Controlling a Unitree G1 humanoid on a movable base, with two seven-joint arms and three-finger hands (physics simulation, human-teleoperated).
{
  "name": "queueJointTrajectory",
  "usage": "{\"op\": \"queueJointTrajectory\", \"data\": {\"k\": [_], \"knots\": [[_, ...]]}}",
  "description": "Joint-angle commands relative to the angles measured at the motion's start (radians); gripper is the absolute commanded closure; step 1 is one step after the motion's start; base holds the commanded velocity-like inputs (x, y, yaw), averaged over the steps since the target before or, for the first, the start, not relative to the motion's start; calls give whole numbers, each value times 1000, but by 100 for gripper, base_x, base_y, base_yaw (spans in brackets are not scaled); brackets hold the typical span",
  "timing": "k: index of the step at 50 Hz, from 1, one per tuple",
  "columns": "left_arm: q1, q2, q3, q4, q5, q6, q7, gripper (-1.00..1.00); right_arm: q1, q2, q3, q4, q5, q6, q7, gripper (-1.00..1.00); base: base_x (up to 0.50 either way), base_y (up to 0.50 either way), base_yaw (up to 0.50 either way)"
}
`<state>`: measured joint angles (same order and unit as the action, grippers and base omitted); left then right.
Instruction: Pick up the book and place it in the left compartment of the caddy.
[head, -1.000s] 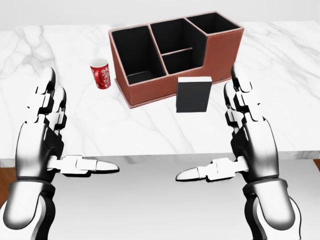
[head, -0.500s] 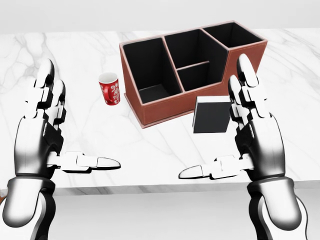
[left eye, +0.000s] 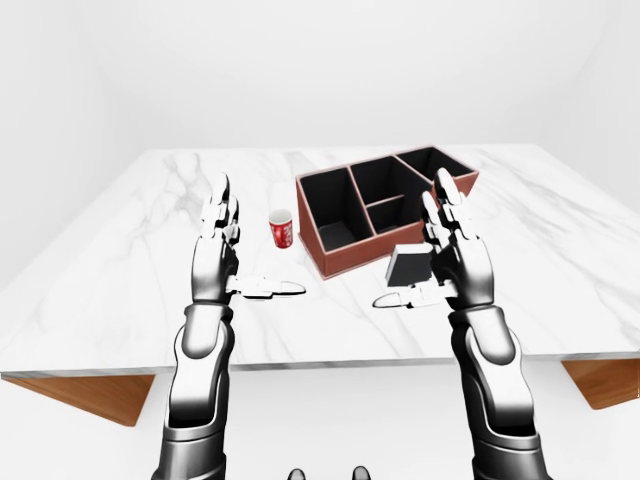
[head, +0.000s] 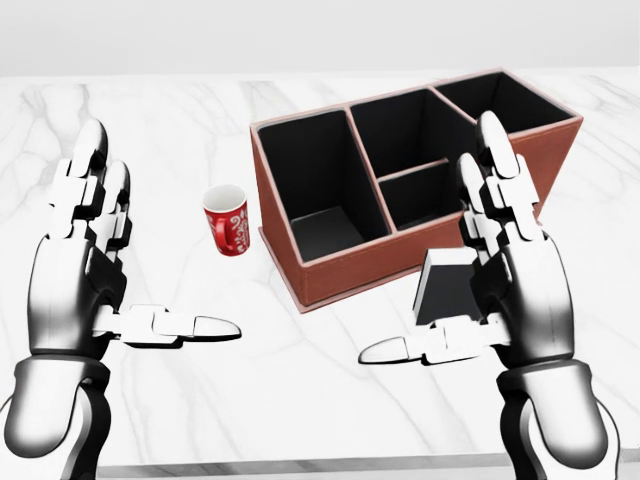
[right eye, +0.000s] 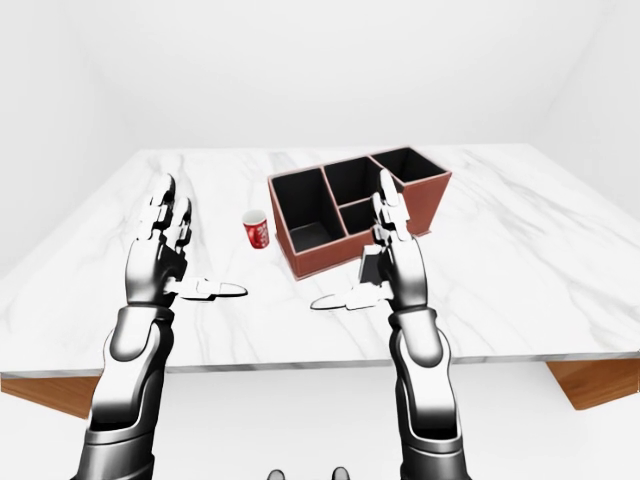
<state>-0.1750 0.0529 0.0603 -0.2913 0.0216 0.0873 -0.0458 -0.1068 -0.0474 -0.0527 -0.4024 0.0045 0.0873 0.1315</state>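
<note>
A black book (head: 445, 290) stands upright on the white marble table (head: 300, 400), against the lower right wall of the brown caddy (head: 350, 268). The caddy's tall left compartment (head: 318, 190) holds nothing. My right hand (head: 432, 262) is open, palm turned left, fingers up. It hovers just right of the book and hides the book's right edge, while its thumb reaches under the book in the picture. Far to the left of the caddy, my left hand (head: 155, 245) is open too and holds nothing.
A red mug stands just left of the caddy. The caddy has smaller compartments (head: 415, 150) to the right of the tall one. The table's near edge (left eye: 330, 362) runs below my hands, with pale floor (left eye: 85, 392) beyond it.
The camera has moved closer to the table, so caddy, mug and book slid down and right in the head view. My right hand now overlaps the book's right edge. Both hands stay open.
</note>
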Motion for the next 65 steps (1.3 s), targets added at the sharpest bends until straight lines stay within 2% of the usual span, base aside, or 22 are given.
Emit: {"op": "queueJointTrajectory", "data": {"k": [1, 21, 37, 49, 52, 55, 60, 64, 65], "knots": [[4, -2, -3, -2, 0, 0, 1, -100, 13, -2, -4, -10, 7, 0, 7, -100, 41, 1, 0], [1, -4, -4, 6, -2, 0, 4, -100, -6, -1, 2, 13, 0, 0, 1, -100, 41, 1, 0], [14, -6, -8, 23, 4, 0, 2, -100, 27, -1, 18, 23, -29, 0, 9, -100, 41, 3, 0], [11, -8, -11, 35, 5, 0, 2, -100, 56, -1, 6, 11, -17, 0, 25, -100, 0, 0, 0], [9, -8, -12, 34, 5, 0, 1, -100, 82, -34, 11, -5, -85, 0, 75, -100, 0, 0, 0], [6, -6, -8, 33, 1, 0, 0, -100, 153, -118, -9, -4, -283, 0, 195, -100, 0, 0, 0], [2, -4, -4, 23, -1, 0, 2, -100, 193, -134, -104, -8, -498, 0, 345, -100, 0, 0, 0], [4, -3, -3, 16, -2, 0, 4, -100, 213, -121, -134, -49, -627, -44, 461, -100, 0, 0, 0], [7, -4, -4, 13, -2, 0, 4, -100, 225, -121, -136, -51, -661, -65, 484, -100, 0, 0, 0]]}}
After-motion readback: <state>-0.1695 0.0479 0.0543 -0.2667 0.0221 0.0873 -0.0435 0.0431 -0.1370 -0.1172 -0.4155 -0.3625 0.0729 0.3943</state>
